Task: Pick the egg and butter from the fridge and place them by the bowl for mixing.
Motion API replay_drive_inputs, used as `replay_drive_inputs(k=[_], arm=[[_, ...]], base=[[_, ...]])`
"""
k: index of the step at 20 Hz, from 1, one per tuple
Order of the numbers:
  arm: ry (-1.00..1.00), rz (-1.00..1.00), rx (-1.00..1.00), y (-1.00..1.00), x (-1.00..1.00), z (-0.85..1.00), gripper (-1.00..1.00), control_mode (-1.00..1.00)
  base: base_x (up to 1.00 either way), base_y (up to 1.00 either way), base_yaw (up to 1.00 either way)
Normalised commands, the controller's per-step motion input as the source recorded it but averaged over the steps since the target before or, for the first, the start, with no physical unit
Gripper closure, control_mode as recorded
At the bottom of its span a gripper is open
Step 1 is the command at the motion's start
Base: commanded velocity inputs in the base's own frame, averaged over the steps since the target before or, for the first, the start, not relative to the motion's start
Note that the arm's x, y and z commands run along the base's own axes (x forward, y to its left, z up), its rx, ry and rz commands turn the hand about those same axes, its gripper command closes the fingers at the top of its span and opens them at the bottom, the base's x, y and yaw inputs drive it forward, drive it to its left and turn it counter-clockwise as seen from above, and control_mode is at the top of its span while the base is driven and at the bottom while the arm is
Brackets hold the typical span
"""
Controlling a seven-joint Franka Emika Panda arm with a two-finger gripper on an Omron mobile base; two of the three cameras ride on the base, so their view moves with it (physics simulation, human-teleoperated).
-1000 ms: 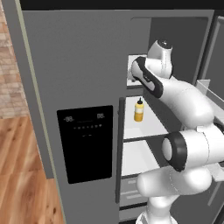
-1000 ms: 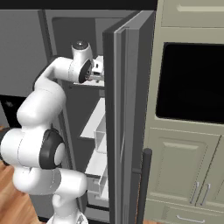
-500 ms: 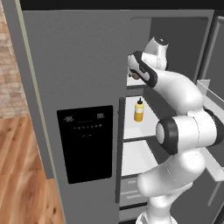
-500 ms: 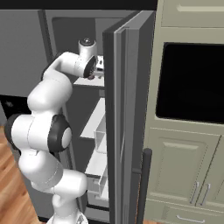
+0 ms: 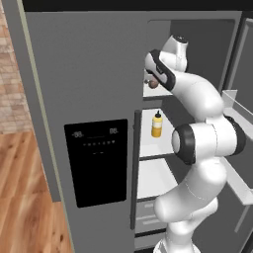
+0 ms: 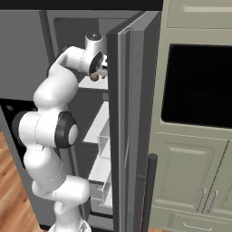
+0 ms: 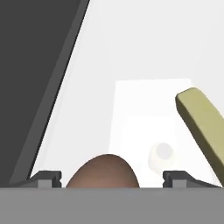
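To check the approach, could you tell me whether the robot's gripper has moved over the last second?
Yes. Against the yellow bottle, which stayed put, the gripper has moved up and deeper into the upper shelf, around the small brown egg.

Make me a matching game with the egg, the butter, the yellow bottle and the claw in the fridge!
Things:
1. egg
2. butter
3. yellow bottle
4. claw

Clues:
A. on the shelf below the top one
B. pale yellow-green stick, off to one side of the claw
C. fingers either side of the egg
D. brown, between the fingertips

Pairs: 1-D, 2-B, 3-A, 4-C
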Motion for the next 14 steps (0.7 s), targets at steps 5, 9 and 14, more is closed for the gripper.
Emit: replay_drive_inputs(k=[5, 9, 14], arm=[[0.2, 0.0, 0.0, 0.19, -0.07, -0.67, 1.0, -1.0], [-0.01, 0.0, 0.02, 0.04, -0.08, -0.49, 1.0, -1.0], [-0.09, 0.02, 0.0, -0.06, -0.64, -0.33, 1.0, -1.0]], base=[[0.0, 0.0, 0.0], [0.0, 0.0, 0.0], [0.0, 0.0, 0.0]])
